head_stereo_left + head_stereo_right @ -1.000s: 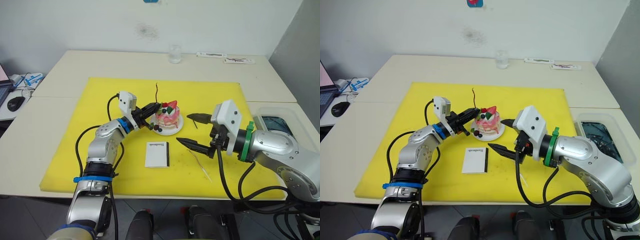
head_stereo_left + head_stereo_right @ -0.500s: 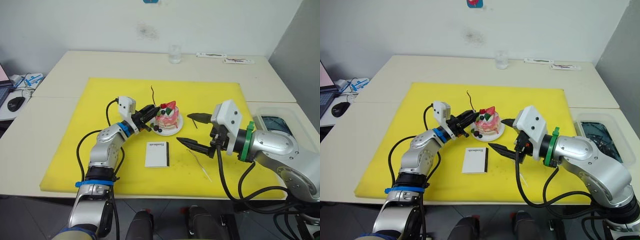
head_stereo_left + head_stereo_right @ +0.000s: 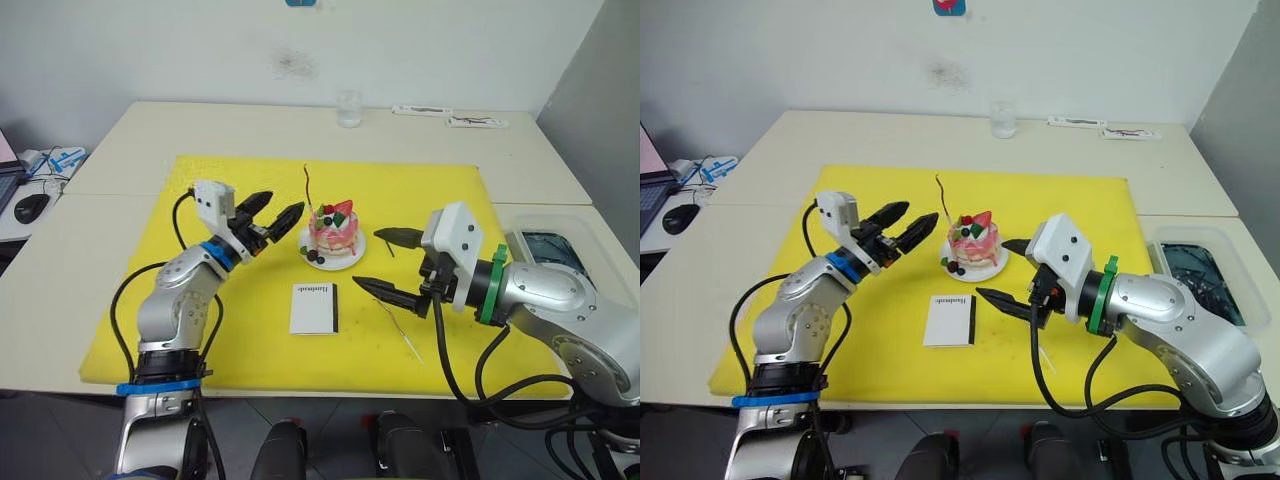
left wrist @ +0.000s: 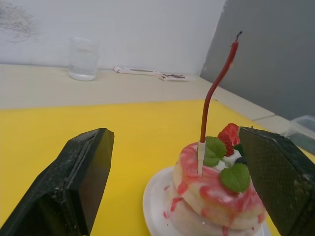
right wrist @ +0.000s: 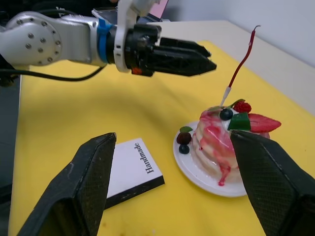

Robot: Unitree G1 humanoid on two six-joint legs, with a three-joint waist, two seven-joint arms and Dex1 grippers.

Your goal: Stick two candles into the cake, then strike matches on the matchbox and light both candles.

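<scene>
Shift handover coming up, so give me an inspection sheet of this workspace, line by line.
Surface: yellow mat on pale tables.
Job's things: cake on its white plate, one candle standing in it; second candle lying on the mat before the right gripper; matchbox flat in front of the cake; a short dark match by the plate.
Clutter: glass and flat white packets at the far edge.
Grippers: left gripper open, beside the cake, holding nothing; right gripper open, empty.
Cables: black cables looped along both arms.
Surroundings: computer mouse far left; clear bin far right.
</scene>
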